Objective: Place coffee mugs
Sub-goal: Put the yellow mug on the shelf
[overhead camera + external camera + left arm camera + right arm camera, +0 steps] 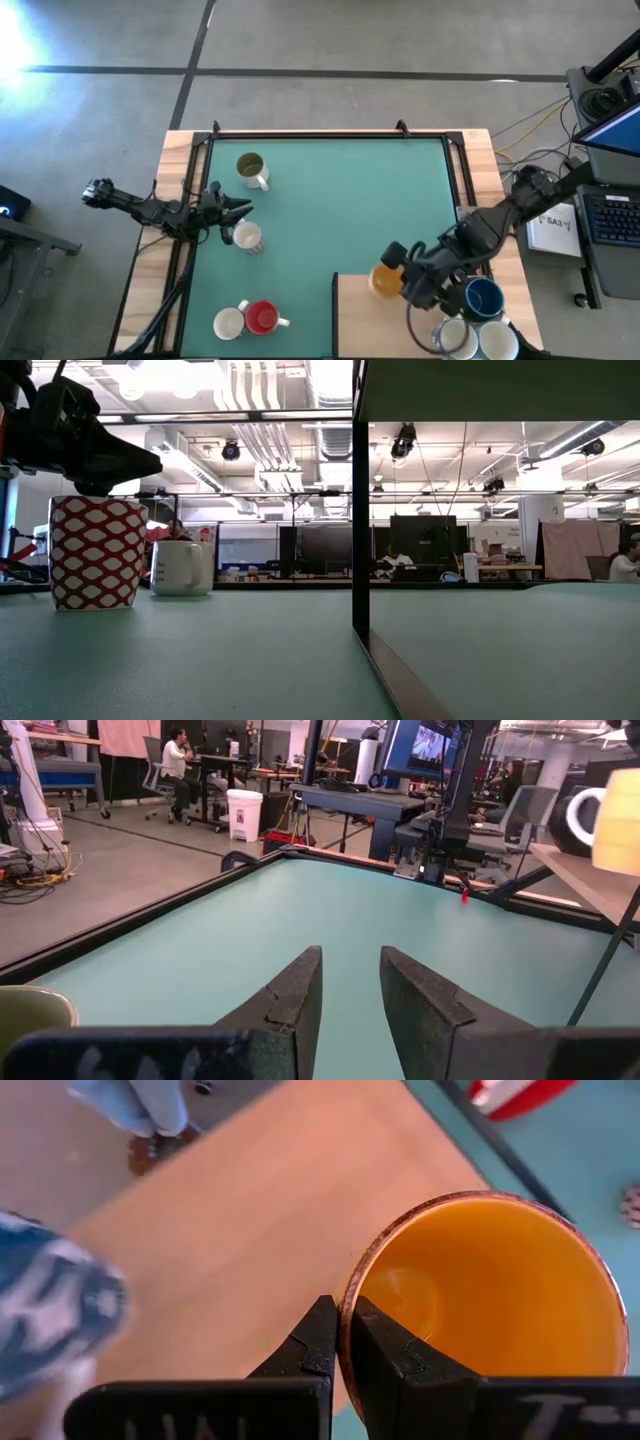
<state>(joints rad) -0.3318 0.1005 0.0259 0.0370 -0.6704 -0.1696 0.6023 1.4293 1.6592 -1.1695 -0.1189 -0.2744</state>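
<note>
While the left gripper (243, 208) hovers over the green mat (330, 200) near the table's left edge, its fingers (290, 1000) stand partly apart with nothing between them; just beside it sits a white mug (247, 237), and farther up the mat stands the white mug with olive-green inside (250, 167). The right gripper (392, 262) is closed on the rim of the orange mug (385, 281), one finger inside the wall and one outside, as the right wrist view shows (342, 1342); that mug hangs over the wooden board (365, 320) at the table's lower right. Beside the board's right end cluster the dark blue mug (484, 297) and two white mugs (458, 338). At the mat's lower left, the red mug (262, 317) touches another white mug (228, 323); in the low view the white one beside the left gripper shows a red lattice pattern (97, 552).
</note>
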